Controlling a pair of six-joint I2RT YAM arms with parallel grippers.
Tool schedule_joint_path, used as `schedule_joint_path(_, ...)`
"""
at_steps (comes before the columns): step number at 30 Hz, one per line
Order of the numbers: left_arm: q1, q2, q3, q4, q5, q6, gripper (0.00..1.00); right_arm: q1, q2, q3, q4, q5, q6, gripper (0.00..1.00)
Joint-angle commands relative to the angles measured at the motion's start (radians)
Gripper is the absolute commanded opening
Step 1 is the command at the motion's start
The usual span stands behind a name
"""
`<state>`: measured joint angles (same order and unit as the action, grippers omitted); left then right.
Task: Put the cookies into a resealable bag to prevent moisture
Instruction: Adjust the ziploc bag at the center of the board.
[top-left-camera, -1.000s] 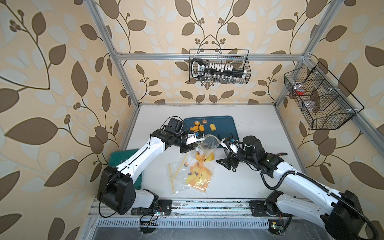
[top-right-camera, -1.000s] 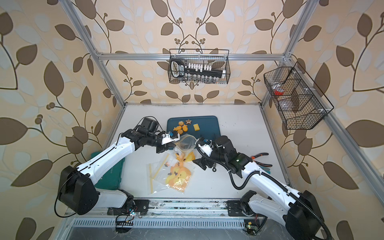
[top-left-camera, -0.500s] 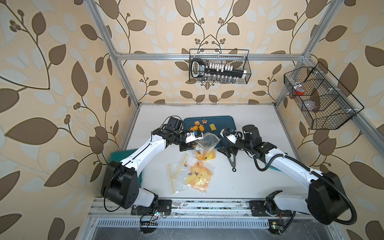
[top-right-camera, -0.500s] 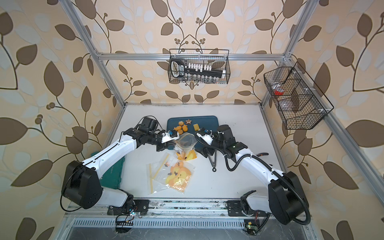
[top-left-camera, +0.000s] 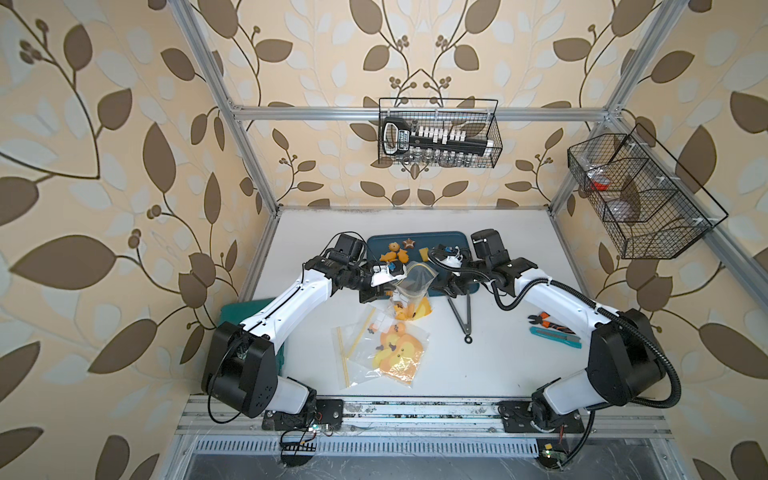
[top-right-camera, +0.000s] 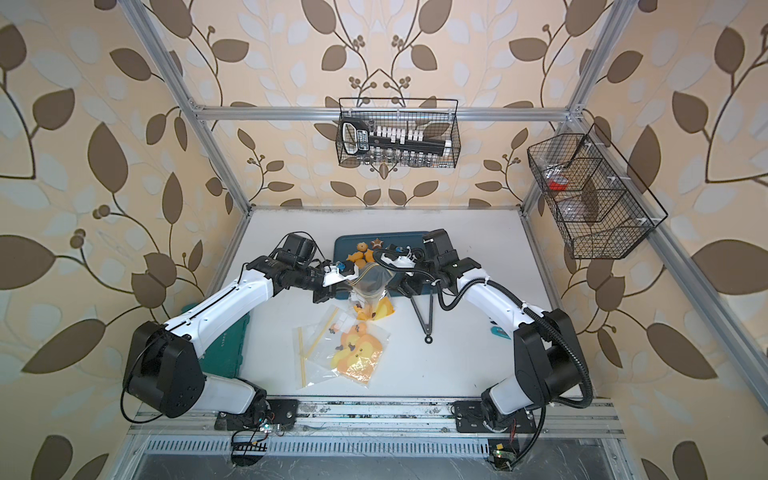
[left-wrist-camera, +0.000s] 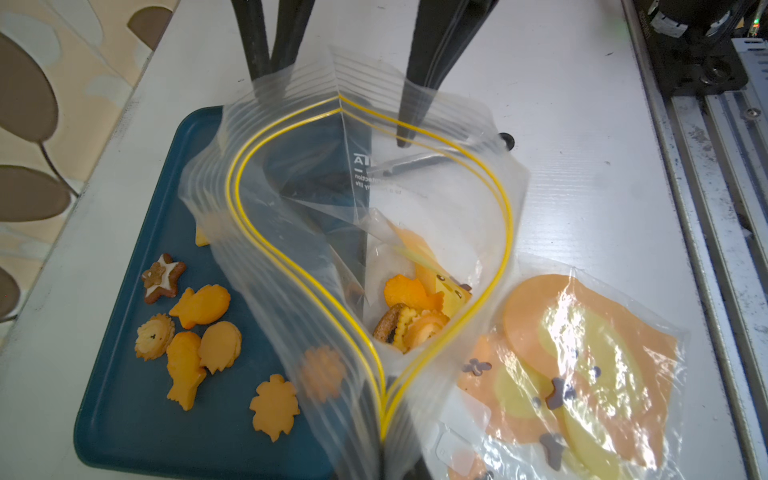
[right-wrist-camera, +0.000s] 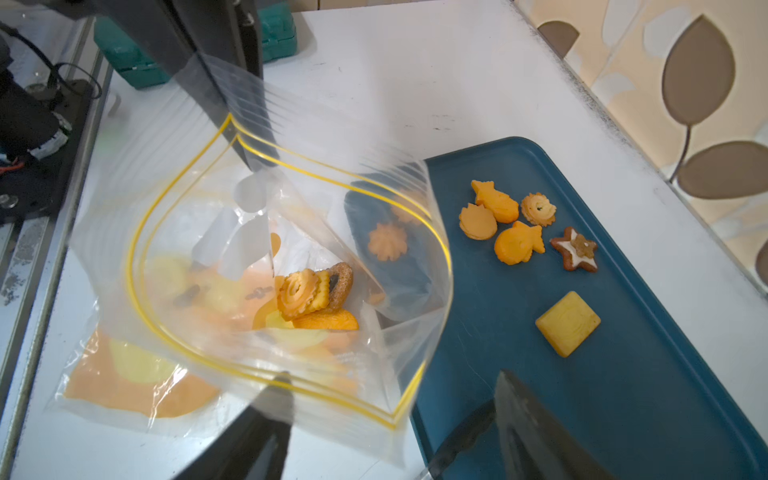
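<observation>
A clear resealable bag (left-wrist-camera: 291, 208) with a yellow zip line stands open beside the blue tray (right-wrist-camera: 623, 395). My left gripper (left-wrist-camera: 384, 449) is shut on one corner of its rim. My right gripper (right-wrist-camera: 392, 378) is open and straddles the opposite corner of the rim. One of its fingers is outside the bag wall and the other is over the tray. Four cookies (right-wrist-camera: 316, 295) lie at the bag's bottom. Several cookies (left-wrist-camera: 199, 332) remain on the tray, among them a star and a yellow square (right-wrist-camera: 567, 323). Both top views show the bag (top-left-camera: 415, 276) (top-right-camera: 370, 282) between the two grippers.
Black tongs (top-left-camera: 463, 307) lie on the table right of the bag. A pile of clear bags with orange duck prints (top-left-camera: 390, 353) lies in front. Cutters and a knife (top-left-camera: 552, 328) sit at the right. A green case (top-left-camera: 232, 316) is at the left. Wire baskets (top-left-camera: 438, 133) hang on the walls.
My right arm has swung from beside the tongs back to the bag's rim, and its jaws have narrowed. The tongs now lie alone on the table. My left gripper keeps holding the bag.
</observation>
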<state>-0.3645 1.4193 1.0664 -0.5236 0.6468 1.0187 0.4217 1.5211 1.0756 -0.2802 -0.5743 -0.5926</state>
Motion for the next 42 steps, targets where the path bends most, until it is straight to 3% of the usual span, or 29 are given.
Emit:
schedule_joint_path(1,0.014,-0.011,0.023,0.009,0.005,0.010,0.00,0.011,0.007,0.023,-0.066,-0.043,-0.037,0.62)
schedule_joint_path(8,0.019,-0.011,0.023,0.013,0.010,0.010,0.00,0.017,-0.009,0.012,-0.052,-0.023,-0.026,0.41)
schedule_joint_path(18,0.025,-0.031,0.013,0.028,0.005,-0.005,0.00,0.042,-0.060,0.001,-0.048,0.017,0.003,0.00)
schedule_joint_path(25,0.036,-0.071,0.004,0.052,-0.027,-0.032,0.00,0.115,-0.203,-0.057,-0.100,0.222,0.126,0.00)
schedule_joint_path(33,0.043,-0.073,0.009,0.048,-0.036,-0.035,0.00,0.220,-0.315,-0.091,-0.343,0.487,0.292,0.00)
schedule_joint_path(38,0.045,-0.066,0.015,0.036,-0.018,-0.033,0.00,0.262,-0.338,-0.117,-0.456,0.570,0.342,0.00)
schedule_joint_path(42,0.045,-0.059,0.028,0.003,0.056,-0.016,0.00,0.266,-0.359,-0.139,-0.460,0.563,0.346,0.00)
